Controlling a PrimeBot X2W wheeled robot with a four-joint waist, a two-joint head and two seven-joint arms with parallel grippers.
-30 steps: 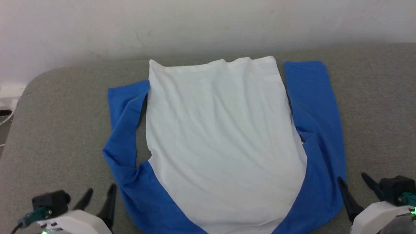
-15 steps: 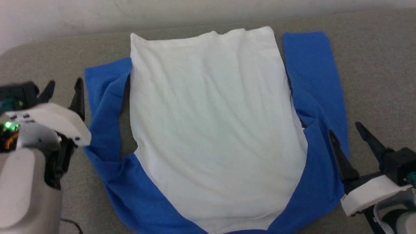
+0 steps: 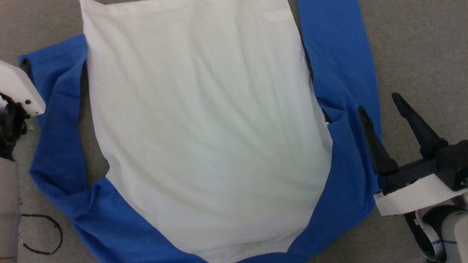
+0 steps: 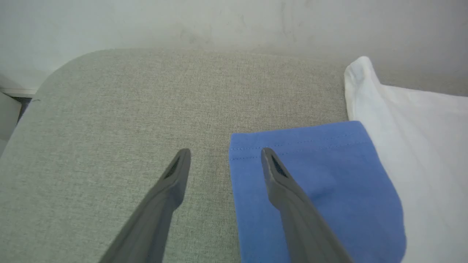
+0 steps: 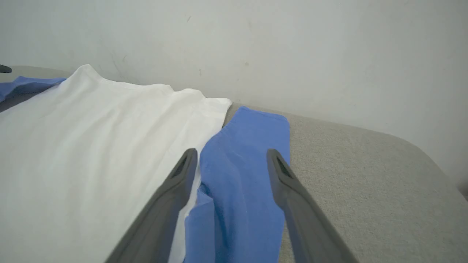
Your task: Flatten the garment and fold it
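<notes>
- Since half a second ago my head camera has dipped and closed in, so the garment (image 3: 204, 128) looks larger; its lay on the grey cushion (image 3: 420, 54) looks unchanged.
- The left gripper (image 4: 223, 156) has moved up along the garment's left sleeve (image 3: 55, 146). Its fingers are apart and straddle the side edge of the blue cuff (image 4: 292, 142), one over blue and one over bare cushion.
- The right gripper (image 3: 378, 103) has moved in beside the garment's right sleeve (image 3: 340, 73). Its fingers are spread, the inner one over blue and the outer one over cushion just beyond the sleeve.
- From the head, the left arm's fingers are cut off at the frame's edge and I see its white housing (image 3: 16, 91) by the left sleeve.
- I cannot tell whether either gripper's fingertips touch the cloth.
- The garment's far hem, right cuff and blue neck trim run out of the head frame.
- The garment lies spread flat with its neck end nearest me. Its white body is softly wrinkled and both sleeves are turned up along its sides.
- The left sleeve bows outward, leaving a sliver of cushion against the body. The right sleeve has a crease near the armpit.
- A black cable loop (image 3: 40, 233) lies beside the garment's left shoulder.
</notes>
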